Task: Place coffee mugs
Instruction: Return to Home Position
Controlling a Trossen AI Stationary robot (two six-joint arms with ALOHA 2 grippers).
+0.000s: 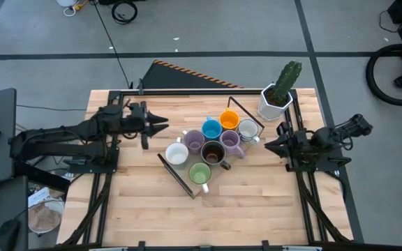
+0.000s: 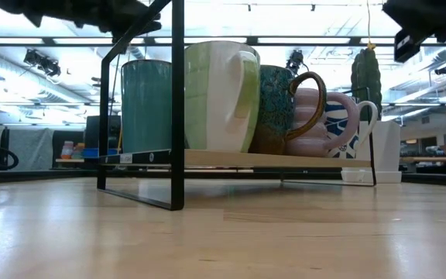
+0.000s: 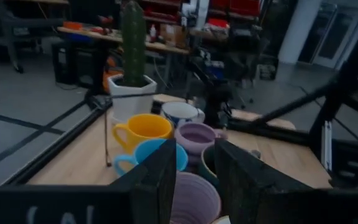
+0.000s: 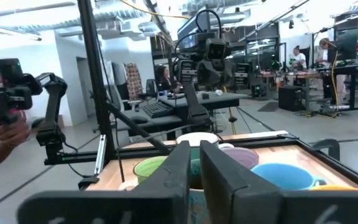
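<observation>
Eight mugs stand close together, upright on their bases, on a low wooden shelf with a black wire frame (image 1: pixel 177 176) at the table's middle: white (image 1: pixel 177 154), lilac (image 1: pixel 194 142), blue (image 1: pixel 211 129), orange (image 1: pixel 229 120), silvery-white (image 1: pixel 248 130), purple (image 1: pixel 230 141), dark brown (image 1: pixel 213 153), green (image 1: pixel 199 173). My left gripper (image 1: pixel 165 125) hovers just left of the group, pointing at it, slightly open and empty; the lilac mug (image 3: pixel 191 196) shows past its fingers. My right gripper (image 1: pixel 266 146) hovers just right of the group, shut and empty.
A cactus in a white faceted pot (image 1: pixel 276 97) stands at the table's far right corner, behind the silvery-white mug. The shelf's black frame (image 2: pixel 178 116) rises around the mugs. Bare wood lies along the table's near side (image 1: pixel 243 216). A person's hand shows off the table (image 4: pixel 5 140).
</observation>
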